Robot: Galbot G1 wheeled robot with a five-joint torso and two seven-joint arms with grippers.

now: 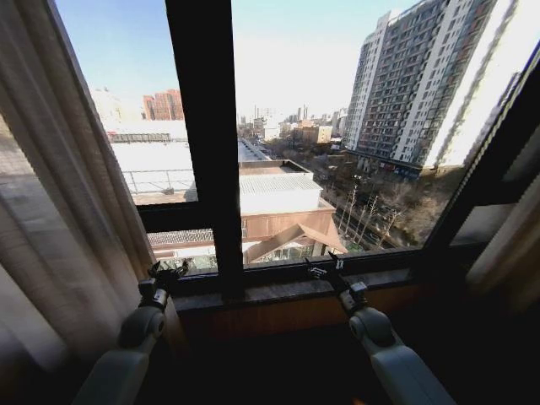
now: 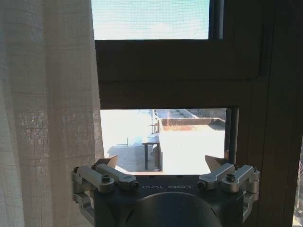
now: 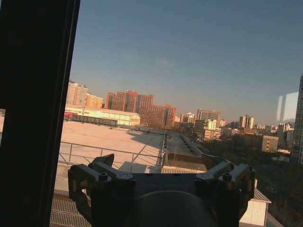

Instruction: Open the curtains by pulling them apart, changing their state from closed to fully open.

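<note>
Left claw (image 1: 169, 273) wide, empty, beside curtains (image 1: 59, 211). Right claw (image 1: 325, 268) wide, empty, at window frame (image 1: 207, 143).

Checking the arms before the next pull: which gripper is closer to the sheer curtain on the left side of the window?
Left. The left gripper, open, sits right beside the sheer curtain. The right gripper, also open, is past the window's centre post, apart from it.

The curtains (image 1: 59, 211) hang bunched at the left side of the window (image 1: 337, 126). The left claw (image 1: 166, 275) sits just beside their edge, above the sill (image 1: 278, 291), the right claw (image 1: 323, 268) well apart to the right, both before the glass.
</note>
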